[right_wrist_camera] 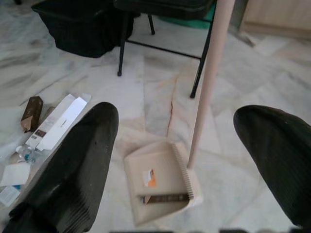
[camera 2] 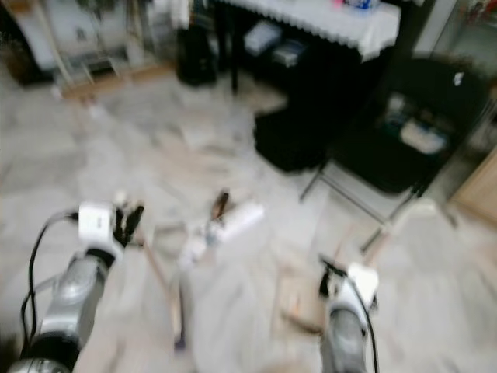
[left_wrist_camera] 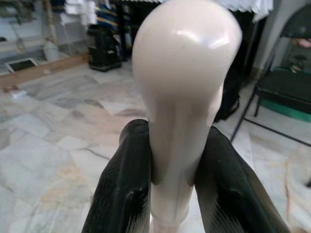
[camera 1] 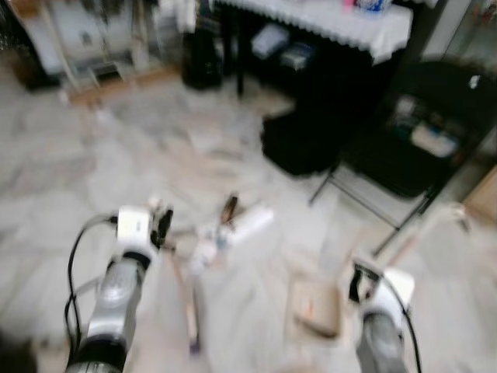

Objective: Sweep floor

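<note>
Left gripper (left_wrist_camera: 172,194) clamped on the cream broom handle (left_wrist_camera: 184,87) at 9 o'clock — right gripper (right_wrist_camera: 180,160) spread wide over the dustpan (right_wrist_camera: 160,179) on the marble floor (camera 1: 93,171), litter (camera 1: 233,225) at 12

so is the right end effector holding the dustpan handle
No, the right end effector is open, with the dustpan and its handle beyond the fingers.
</note>
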### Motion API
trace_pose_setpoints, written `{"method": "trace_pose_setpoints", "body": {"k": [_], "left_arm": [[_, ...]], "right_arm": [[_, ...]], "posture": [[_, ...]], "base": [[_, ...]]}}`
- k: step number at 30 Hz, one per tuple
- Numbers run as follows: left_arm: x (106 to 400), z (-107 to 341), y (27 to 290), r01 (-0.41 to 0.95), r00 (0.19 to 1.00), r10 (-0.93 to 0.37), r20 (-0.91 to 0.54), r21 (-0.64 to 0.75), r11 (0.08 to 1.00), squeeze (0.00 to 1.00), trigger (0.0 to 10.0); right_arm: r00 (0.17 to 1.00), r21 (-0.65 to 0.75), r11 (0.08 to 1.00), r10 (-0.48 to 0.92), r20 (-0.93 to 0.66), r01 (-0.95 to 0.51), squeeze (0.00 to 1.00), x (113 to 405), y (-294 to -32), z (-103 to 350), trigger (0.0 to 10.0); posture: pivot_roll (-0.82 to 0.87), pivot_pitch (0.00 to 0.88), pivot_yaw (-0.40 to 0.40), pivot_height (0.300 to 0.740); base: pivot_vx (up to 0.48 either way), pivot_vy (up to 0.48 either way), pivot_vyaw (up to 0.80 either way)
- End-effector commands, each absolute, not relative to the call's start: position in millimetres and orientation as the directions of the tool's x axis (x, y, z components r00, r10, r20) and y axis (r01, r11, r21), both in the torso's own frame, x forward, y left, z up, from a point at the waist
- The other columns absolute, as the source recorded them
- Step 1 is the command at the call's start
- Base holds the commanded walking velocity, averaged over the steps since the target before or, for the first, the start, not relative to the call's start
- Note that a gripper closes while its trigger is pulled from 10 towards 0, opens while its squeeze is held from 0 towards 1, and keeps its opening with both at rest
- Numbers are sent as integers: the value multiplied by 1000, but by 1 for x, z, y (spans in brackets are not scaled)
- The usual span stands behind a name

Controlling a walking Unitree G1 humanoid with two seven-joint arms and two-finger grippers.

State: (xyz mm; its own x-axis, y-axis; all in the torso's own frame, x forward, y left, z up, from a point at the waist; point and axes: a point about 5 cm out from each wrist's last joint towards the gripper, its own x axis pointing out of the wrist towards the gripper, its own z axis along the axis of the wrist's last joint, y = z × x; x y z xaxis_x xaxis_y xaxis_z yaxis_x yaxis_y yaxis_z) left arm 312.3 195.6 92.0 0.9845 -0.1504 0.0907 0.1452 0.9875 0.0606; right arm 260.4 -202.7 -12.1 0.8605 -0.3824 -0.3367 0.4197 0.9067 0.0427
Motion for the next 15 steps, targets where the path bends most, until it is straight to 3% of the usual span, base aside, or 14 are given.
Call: {"method": "trace_pose_setpoints", "body": {"k": [1, 15], "left_arm": [[316, 104, 195, 151, 977, -163, 138, 90, 984, 0, 10000], [314, 104, 190, 176, 973, -189, 133, 100, 979, 0, 10000]], "right_arm": [[858, 33, 903, -394, -331, 428, 0, 259, -207, -12, 10000], [847, 34, 891, -418, -329, 453, 0, 258, -211, -12, 10000]], "posture": [[53, 71, 21, 740], [54, 73, 24, 740]], "base": [[0, 0, 0], [0, 0, 0]]}}
